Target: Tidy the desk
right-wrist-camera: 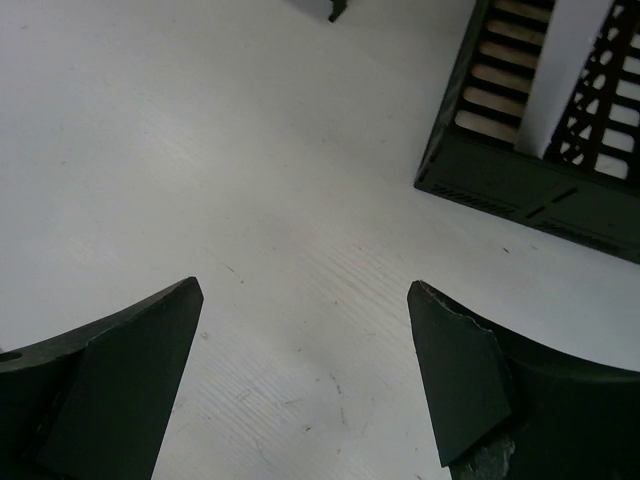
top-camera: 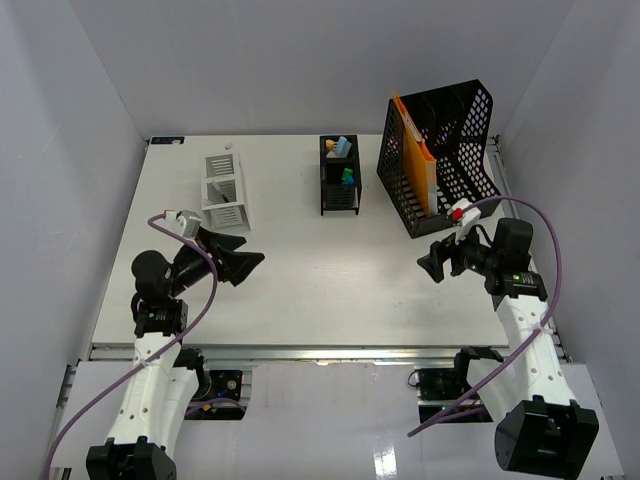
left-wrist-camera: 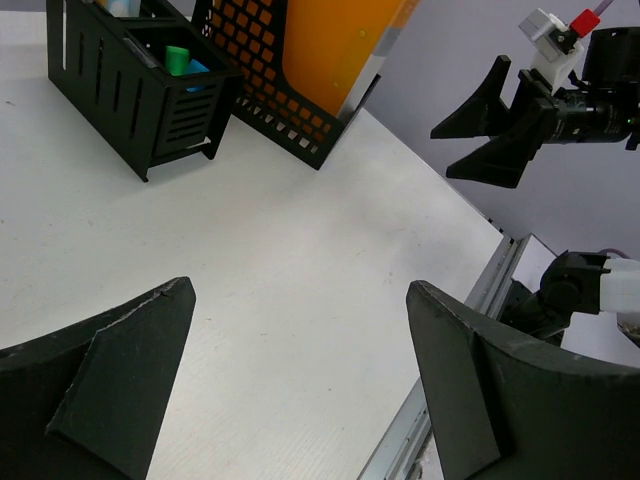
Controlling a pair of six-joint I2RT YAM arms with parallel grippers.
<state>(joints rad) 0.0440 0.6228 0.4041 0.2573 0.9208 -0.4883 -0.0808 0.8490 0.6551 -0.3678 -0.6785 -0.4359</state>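
Top external: left end effector (top-camera: pixel 250 262) right-pointing

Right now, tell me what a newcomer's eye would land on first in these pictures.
The orange folder catches the eye first, filed in the black mesh file rack at the far right corner of the desk. Next comes the small black organizer with colourful items at far centre, and a pale grey rack to its left. Nearer, the left hand and right hand hang open and empty.

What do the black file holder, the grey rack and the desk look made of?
Black file holder: probably matte moulded plastic, walls punched with holes.
Grey rack: likely plastic, slotted walls; hard to tell.
Desk: white laminate-like board, faint grain streaks.
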